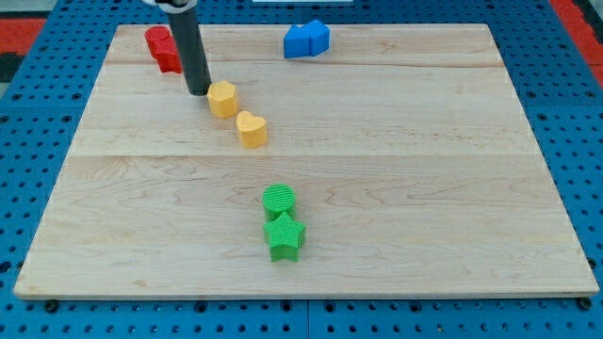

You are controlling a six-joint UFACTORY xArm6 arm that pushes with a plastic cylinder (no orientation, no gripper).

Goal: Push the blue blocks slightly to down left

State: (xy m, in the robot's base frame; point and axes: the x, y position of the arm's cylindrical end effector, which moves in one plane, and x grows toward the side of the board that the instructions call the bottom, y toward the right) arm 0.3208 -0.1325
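Observation:
Two blue blocks (307,40) sit touching each other near the view's top edge of the wooden board (424,188), right of centre. My tip (198,91) rests on the board at the upper left, far to the left of the blue blocks. It stands just left of a yellow hexagon block (222,98) and right of and below the red blocks (163,47).
A yellow heart-shaped block (252,129) lies below and right of the hexagon. A green round block (279,200) and a green star block (285,236) sit together at the lower middle. Blue pegboard (565,94) surrounds the board.

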